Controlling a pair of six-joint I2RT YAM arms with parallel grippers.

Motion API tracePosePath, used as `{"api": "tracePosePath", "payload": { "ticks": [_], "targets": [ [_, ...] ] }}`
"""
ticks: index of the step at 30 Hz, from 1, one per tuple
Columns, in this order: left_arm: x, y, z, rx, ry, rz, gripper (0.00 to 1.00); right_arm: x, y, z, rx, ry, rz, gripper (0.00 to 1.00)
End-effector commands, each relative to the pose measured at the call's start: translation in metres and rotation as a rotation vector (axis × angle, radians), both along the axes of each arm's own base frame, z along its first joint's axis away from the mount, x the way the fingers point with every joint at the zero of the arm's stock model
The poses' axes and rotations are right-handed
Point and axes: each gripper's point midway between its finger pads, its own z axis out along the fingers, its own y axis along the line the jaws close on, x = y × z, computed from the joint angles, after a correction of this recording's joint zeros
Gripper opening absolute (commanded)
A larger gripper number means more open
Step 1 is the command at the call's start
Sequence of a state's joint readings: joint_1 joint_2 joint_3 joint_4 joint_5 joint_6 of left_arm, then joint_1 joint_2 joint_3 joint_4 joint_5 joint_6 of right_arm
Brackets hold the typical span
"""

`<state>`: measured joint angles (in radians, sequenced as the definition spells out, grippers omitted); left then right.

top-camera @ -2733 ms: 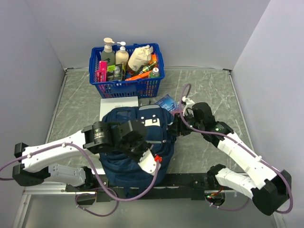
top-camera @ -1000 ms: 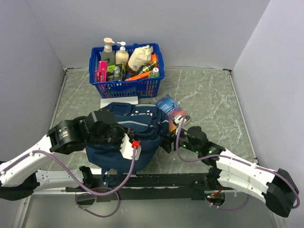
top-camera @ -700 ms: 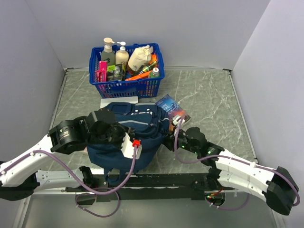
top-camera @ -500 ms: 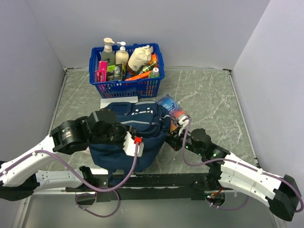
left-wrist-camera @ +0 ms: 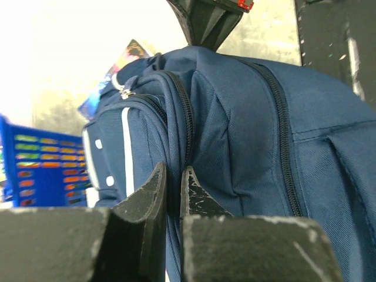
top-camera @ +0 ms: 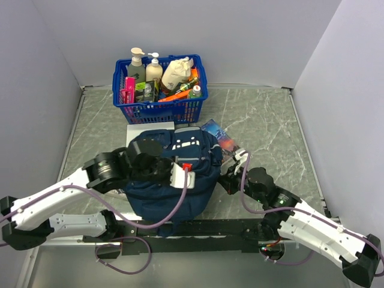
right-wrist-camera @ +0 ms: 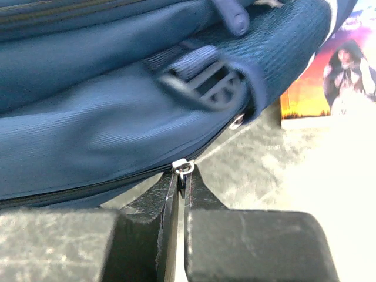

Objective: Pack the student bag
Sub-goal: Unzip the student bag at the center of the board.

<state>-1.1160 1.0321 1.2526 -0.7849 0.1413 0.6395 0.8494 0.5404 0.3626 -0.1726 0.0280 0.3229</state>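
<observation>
While the student bag [top-camera: 165, 201] is slumping on the marbled table [top-camera: 264, 120] between the two arms, near the front edge and on the near side of the blue basket [top-camera: 159, 108], the left gripper [left-wrist-camera: 173, 176] is leaning over its left half and pinching a fold of navy fabric beside a zip, and the right gripper [right-wrist-camera: 181, 179], at the bag's lower right edge, is clamping a small metal zipper pull [right-wrist-camera: 183, 167].

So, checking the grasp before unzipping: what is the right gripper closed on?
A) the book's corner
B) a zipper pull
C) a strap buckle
B: the right gripper pinches the small metal zipper pull on the student bag; the buckle sits above it, untouched.
</observation>
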Motion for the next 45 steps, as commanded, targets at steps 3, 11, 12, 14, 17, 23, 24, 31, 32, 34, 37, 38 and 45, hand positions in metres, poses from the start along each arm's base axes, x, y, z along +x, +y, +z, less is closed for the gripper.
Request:
{"api": "tracePosePath", "payload": {
  "ticks": [3, 11, 12, 14, 17, 23, 24, 31, 32, 34, 37, 38, 45],
  "targets": [
    [0.013, -0.043, 0.011, -0.082, 0.066, 0.021, 0.01, -0.014, -0.005, 0.045, 0.09, -0.027, 0.006, 0.0],
    [0.033, -0.063, -0.013, -0.112, 0.143, 0.161, 0.01, -0.037, -0.005, 0.061, 0.123, 0.009, 0.081, 0.0],
    [0.035, -0.067, -0.017, -0.111, 0.158, 0.17, 0.01, -0.04, -0.007, 0.058, 0.111, 0.024, 0.087, 0.0],
    [0.035, -0.074, -0.019, -0.116, 0.2, 0.174, 0.01, -0.044, -0.009, 0.062, 0.105, 0.029, 0.086, 0.0],
    [0.041, -0.085, -0.03, -0.104, 0.269, 0.214, 0.01, -0.049, -0.018, 0.075, 0.099, 0.017, 0.083, 0.0],
    [0.067, -0.106, -0.059, -0.028, 0.412, 0.332, 0.01, -0.06, -0.025, 0.119, 0.157, -0.029, 0.111, 0.0],
    [0.075, -0.11, -0.078, 0.023, 0.454, 0.365, 0.01, -0.061, -0.022, 0.117, 0.15, -0.011, 0.122, 0.0],
    [0.111, -0.145, -0.056, -0.09, 0.606, 0.454, 0.01, -0.071, -0.014, 0.104, 0.122, 0.045, 0.176, 0.0],
    [0.115, -0.149, -0.064, -0.084, 0.64, 0.477, 0.01, -0.072, -0.016, 0.103, 0.108, 0.049, 0.172, 0.0],
    [0.117, -0.158, -0.063, -0.102, 0.671, 0.48, 0.01, -0.075, -0.018, 0.112, 0.117, 0.041, 0.181, 0.0],
    [0.117, -0.172, -0.069, -0.109, 0.712, 0.463, 0.01, -0.078, -0.019, 0.116, 0.097, 0.058, 0.191, 0.0],
    [0.118, -0.178, -0.074, -0.106, 0.723, 0.457, 0.01, -0.078, -0.019, 0.118, 0.095, 0.061, 0.186, 0.0],
    [0.099, -0.189, -0.092, -0.069, 0.724, 0.355, 0.01, -0.068, -0.043, 0.101, -0.061, 0.108, 0.065, 0.0]
  ]
}}
